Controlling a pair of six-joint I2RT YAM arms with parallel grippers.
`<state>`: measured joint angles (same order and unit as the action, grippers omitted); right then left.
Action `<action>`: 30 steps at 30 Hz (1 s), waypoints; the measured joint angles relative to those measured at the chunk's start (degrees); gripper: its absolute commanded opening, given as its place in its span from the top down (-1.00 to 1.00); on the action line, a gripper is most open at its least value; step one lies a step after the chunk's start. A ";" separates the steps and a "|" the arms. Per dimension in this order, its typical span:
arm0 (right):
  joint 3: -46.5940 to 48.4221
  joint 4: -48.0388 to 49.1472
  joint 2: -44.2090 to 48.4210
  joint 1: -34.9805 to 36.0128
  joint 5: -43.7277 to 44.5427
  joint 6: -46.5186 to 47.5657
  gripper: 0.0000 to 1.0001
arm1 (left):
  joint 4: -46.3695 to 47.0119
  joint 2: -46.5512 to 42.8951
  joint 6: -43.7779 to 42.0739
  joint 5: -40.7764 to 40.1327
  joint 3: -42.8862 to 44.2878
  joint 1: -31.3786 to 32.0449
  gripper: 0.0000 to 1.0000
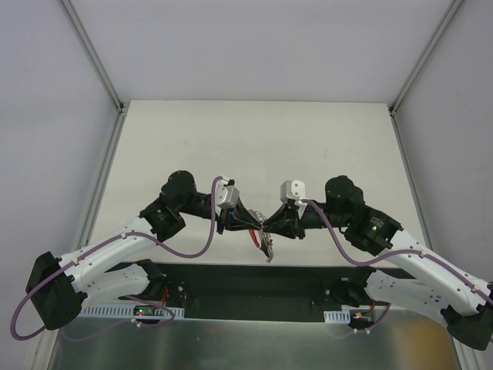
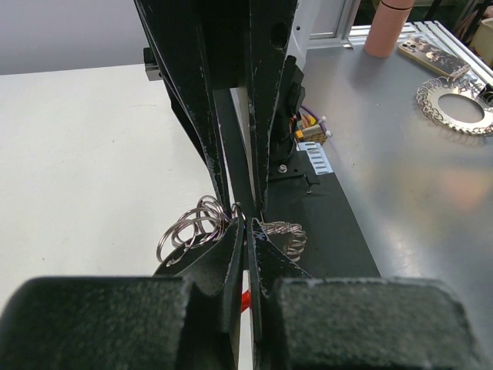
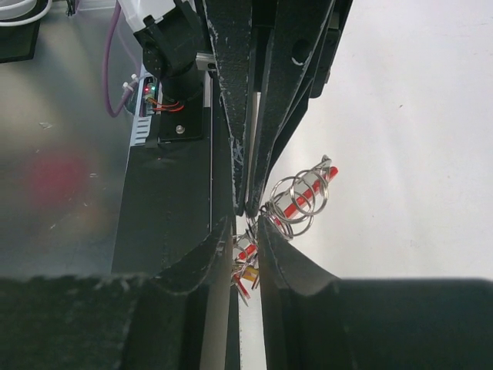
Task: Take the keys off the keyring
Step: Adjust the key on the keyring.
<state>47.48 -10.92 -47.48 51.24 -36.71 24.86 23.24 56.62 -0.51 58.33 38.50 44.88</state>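
The keyring [image 1: 263, 229] is a bunch of thin linked metal rings with a red plastic piece [image 1: 253, 239], held up between both grippers near the table's front edge. The keys [image 1: 268, 248] hang below it in a small jagged bunch. My left gripper [image 1: 252, 224] is shut on the rings; in the left wrist view its tips [image 2: 246, 225] pinch a ring, with loops [image 2: 191, 224] spilling to the left. My right gripper [image 1: 274, 227] meets it tip to tip. In the right wrist view its fingers [image 3: 246, 225] stand narrowly apart around rings, the red piece [image 3: 311, 190] and the keys [image 3: 246, 271].
The black base plate [image 1: 254, 289] runs along the near edge under the grippers. The white table [image 1: 254, 146] stretches behind, bounded by grey walls. In the left wrist view a pink bottle [image 2: 389, 27] and a round metal piece [image 2: 456, 104] lie on the steel bench.
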 measured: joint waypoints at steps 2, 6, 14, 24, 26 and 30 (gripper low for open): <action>0.00 0.00 -0.37 0.42 0.00 -0.02 0.58 | 0.00 0.00 0.00 0.02 0.00 0.00 1.00; 0.00 0.00 -1.03 1.11 0.31 0.00 0.71 | -0.20 0.00 0.02 0.26 0.02 0.00 1.00; 0.00 -0.02 -1.18 1.49 1.36 -0.20 0.98 | -0.68 0.00 0.13 0.72 0.02 0.00 1.00; 0.00 -0.61 -1.64 1.90 4.68 -3.56 0.98 | -1.77 0.07 0.13 -1.60 0.02 -0.35 0.62; 0.00 -2.05 -1.64 1.90 6.43 -5.22 0.98 | -1.49 0.04 0.13 -3.17 0.02 -0.35 0.47; 0.42 -7.89 -2.36 2.01 10.82 -9.55 0.98 | -1.49 -0.70 0.13 -9.88 -0.07 -0.52 0.30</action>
<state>47.90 -18.81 -49.84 53.25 -25.89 15.31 21.76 55.92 -0.38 48.45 38.44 44.36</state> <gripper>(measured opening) 0.016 0.286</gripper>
